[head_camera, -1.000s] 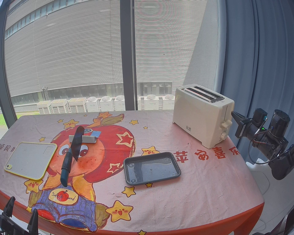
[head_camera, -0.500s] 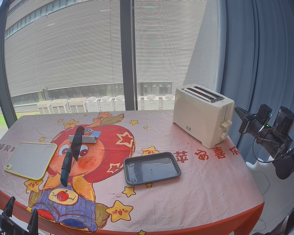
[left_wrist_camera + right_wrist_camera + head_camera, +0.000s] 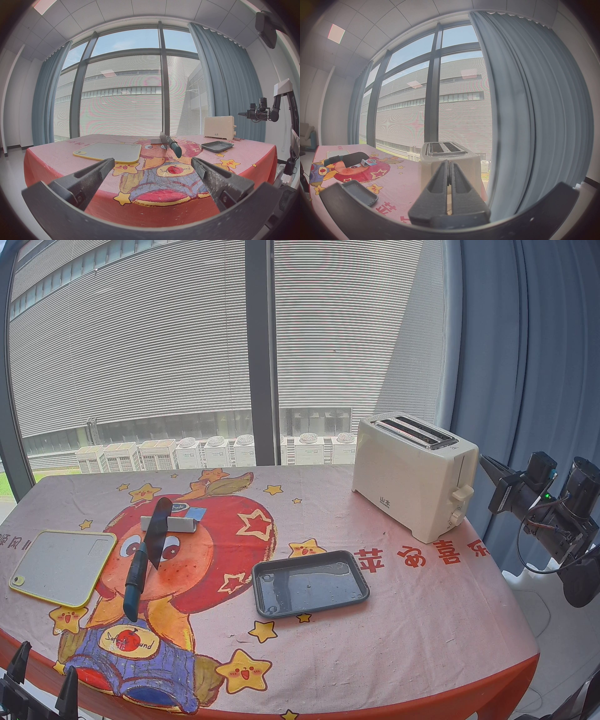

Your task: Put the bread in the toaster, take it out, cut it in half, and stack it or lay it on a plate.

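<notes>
A cream two-slot toaster [image 3: 412, 474] stands at the back right of the table, its side lever [image 3: 462, 493] facing the right edge. My right gripper [image 3: 486, 464] hovers off that edge, level with the toaster's upper half and pointing at it. In the right wrist view its fingers [image 3: 449, 170] are pressed together, shut on nothing, with the toaster [image 3: 445, 154] just beyond them. A dark rectangular plate [image 3: 310, 583] lies mid-table. My left gripper [image 3: 152, 162] is open, low at the table's near left corner [image 3: 45, 671].
A blue-handled knife [image 3: 140, 559] leans on a small white rest [image 3: 170, 524], left of centre. A pale cutting board with a yellow rim [image 3: 62, 566] lies at the far left. Grey curtains [image 3: 531, 365] hang behind the right arm. A cartoon-print cloth covers the table.
My right gripper rose and drew back a little to the right, away from the toaster's lever side, then held still. Nothing on the table moved.
</notes>
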